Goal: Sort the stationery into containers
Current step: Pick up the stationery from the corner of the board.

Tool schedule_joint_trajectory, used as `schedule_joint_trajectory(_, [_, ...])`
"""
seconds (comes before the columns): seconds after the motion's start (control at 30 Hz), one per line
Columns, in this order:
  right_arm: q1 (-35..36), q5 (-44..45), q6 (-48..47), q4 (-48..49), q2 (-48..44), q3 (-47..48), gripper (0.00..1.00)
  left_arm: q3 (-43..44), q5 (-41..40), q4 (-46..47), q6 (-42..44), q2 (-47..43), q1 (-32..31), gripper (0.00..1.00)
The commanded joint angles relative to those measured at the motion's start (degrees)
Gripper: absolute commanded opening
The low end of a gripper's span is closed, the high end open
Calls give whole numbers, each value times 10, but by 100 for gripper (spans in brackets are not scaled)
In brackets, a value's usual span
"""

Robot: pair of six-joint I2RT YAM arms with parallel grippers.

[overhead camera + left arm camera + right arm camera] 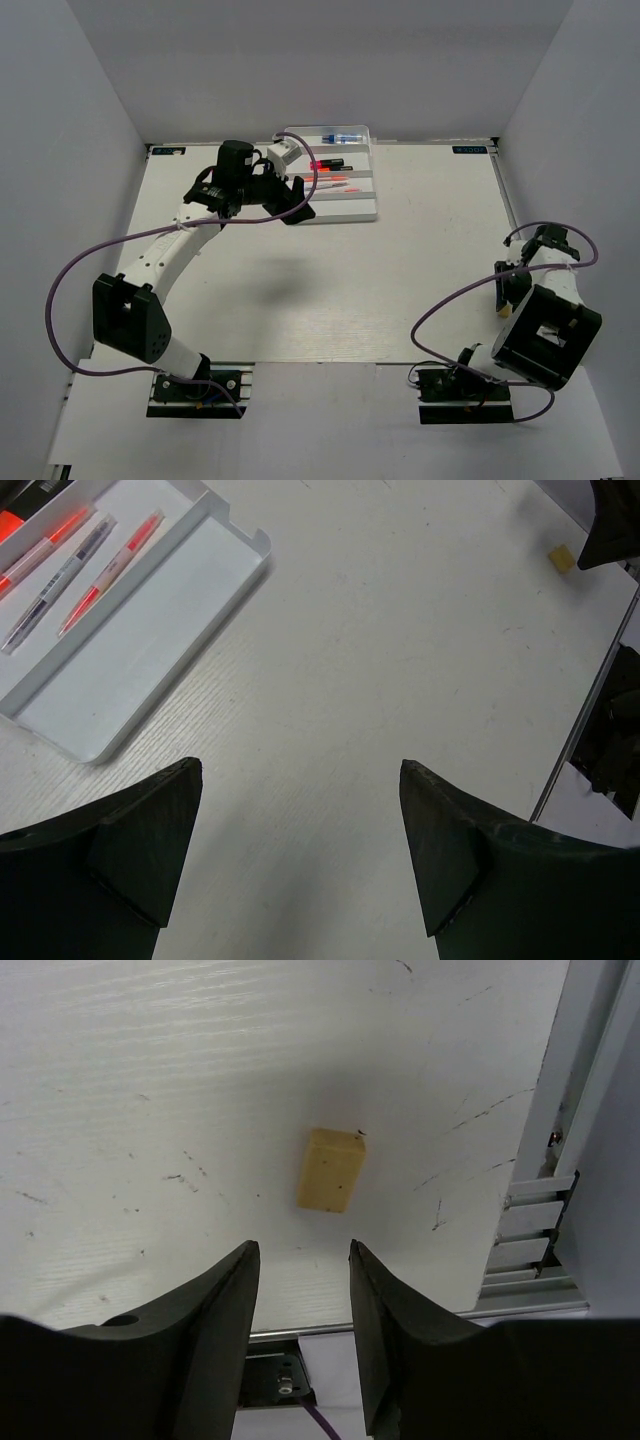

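Both parted: left hand (pixel 300 767), right hand (pixel 303 1247).

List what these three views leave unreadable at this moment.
- Top view: the left gripper covers the tray's near-left corner; the pens are too small to tell apart.
- Left wrist view: the frame edge cuts off most of the tray; the bottle falls outside.
- Top view: the right gripper is hidden under its own arm; the eraser is barely a speck.
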Motion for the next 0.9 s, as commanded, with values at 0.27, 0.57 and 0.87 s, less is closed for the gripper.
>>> schedule_joint_trajectory(0.27, [-39, -21, -46, 80, 83, -9, 57, 19, 20, 3, -3, -1, 4, 89])
schedule_joint_trajectory(0.57, [-44, -62, -45, 85, 129, 7, 49, 15, 20, 6, 1, 4, 4, 90])
schedule_joint_trajectory(0.87, [-35, -101, -60, 68, 139, 11, 21, -4, 11, 8, -18, -5, 4, 91])
